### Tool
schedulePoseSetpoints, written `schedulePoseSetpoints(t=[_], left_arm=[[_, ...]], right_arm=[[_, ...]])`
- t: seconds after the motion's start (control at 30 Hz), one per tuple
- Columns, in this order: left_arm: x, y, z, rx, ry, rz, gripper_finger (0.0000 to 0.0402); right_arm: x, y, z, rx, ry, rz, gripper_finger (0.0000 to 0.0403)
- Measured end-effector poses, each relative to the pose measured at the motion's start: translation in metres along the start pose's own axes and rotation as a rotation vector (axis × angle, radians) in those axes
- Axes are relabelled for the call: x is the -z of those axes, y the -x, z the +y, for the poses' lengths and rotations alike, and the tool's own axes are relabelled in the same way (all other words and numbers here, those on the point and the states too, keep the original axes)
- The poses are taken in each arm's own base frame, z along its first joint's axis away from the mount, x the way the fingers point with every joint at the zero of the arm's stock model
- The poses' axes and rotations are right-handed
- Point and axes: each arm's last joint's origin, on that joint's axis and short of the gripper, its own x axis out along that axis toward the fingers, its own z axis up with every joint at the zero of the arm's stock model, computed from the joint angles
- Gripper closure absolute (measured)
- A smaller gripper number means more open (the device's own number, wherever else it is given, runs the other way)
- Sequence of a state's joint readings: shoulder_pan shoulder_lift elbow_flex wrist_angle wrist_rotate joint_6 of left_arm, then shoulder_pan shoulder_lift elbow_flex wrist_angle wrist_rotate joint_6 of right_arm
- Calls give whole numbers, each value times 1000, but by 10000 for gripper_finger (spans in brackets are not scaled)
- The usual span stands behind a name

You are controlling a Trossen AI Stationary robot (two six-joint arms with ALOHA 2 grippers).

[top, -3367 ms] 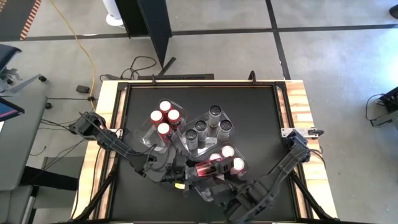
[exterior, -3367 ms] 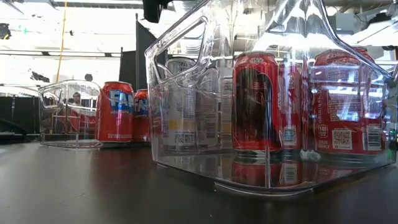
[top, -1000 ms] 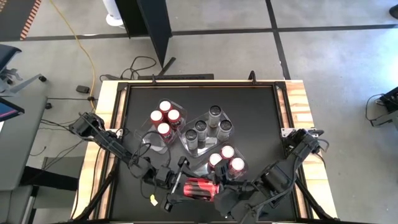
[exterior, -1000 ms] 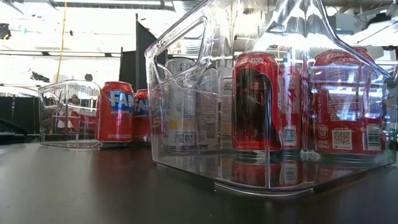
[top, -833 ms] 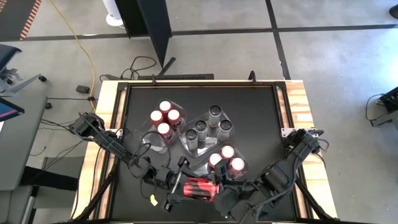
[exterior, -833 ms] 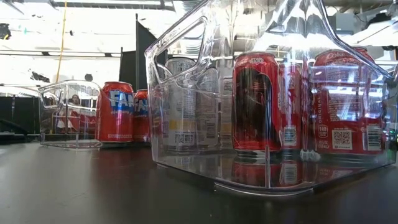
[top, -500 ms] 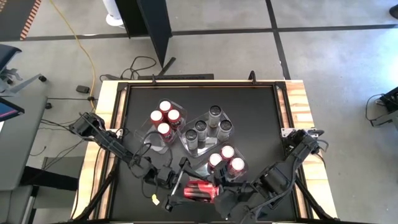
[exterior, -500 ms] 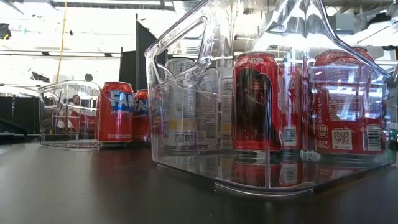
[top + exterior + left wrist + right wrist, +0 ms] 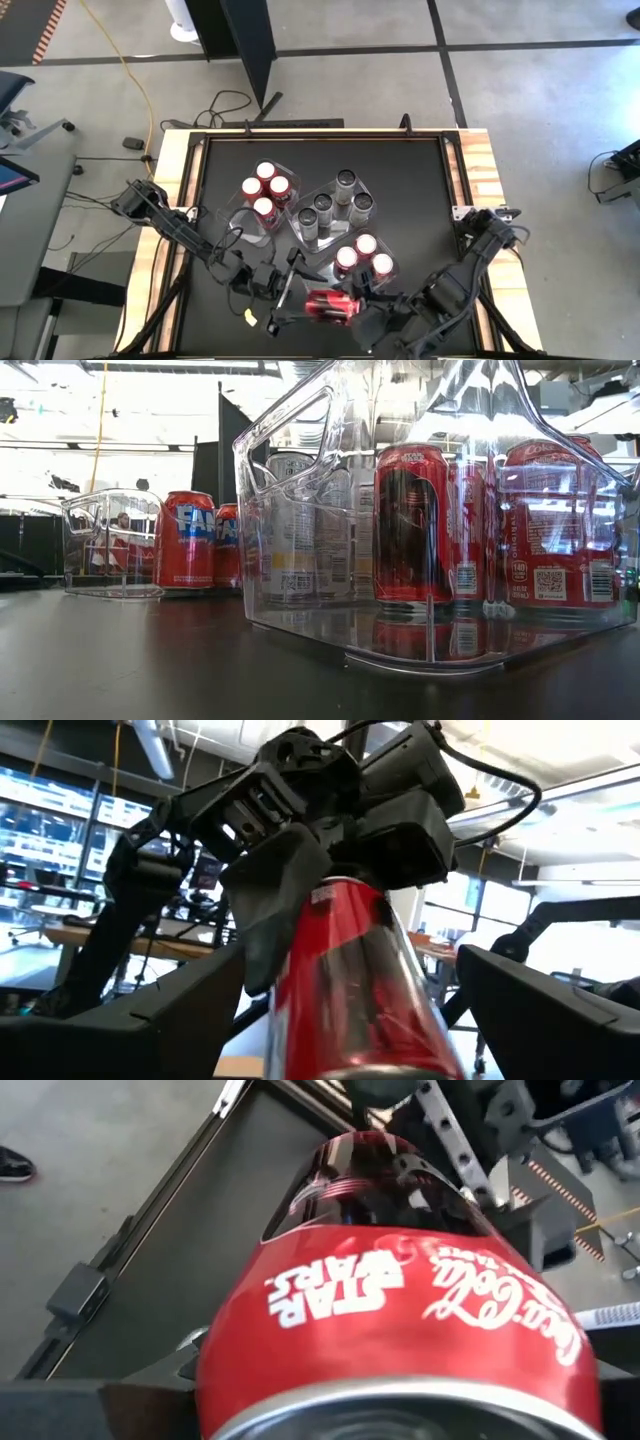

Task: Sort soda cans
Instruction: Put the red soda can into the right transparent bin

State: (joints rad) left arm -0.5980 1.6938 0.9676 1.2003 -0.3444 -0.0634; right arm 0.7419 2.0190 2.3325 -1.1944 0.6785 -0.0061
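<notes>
Since a second ago the left tool (image 9: 291, 300) has spread wide off the red can (image 9: 329, 306), now gripped solely by the right tool (image 9: 357, 310) above the table (image 9: 420, 190) at lower centre: handover judged complete.

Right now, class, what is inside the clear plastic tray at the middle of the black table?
The clear plastic tray holds four upright silver-grey cans with dark tops. Its floor beneath them is hidden only by the cans themselves, so whatever lies under the cans cannot be seen.
</notes>
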Motion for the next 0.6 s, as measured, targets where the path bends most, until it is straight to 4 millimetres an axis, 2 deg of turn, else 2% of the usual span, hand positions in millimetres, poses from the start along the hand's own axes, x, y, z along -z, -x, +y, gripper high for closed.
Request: schedulePoseSetpoints(t=[0.17,0.37,0.5,0.6], left_arm=[[0,0,0,-11,-8,2,43],[-11,2,-4,-13,-25,-20,43],[-24,5,-11,-19,-57,-37,43],[-31,8,-16,-35,-80,-37,42]], right_arm=[[7,5,6,-6,-14,56,109],[21,10,9,-63,-43,177,109],[29,7,5,-138,-73,282,109],[35,-1,-7,-173,-99,356,109]])
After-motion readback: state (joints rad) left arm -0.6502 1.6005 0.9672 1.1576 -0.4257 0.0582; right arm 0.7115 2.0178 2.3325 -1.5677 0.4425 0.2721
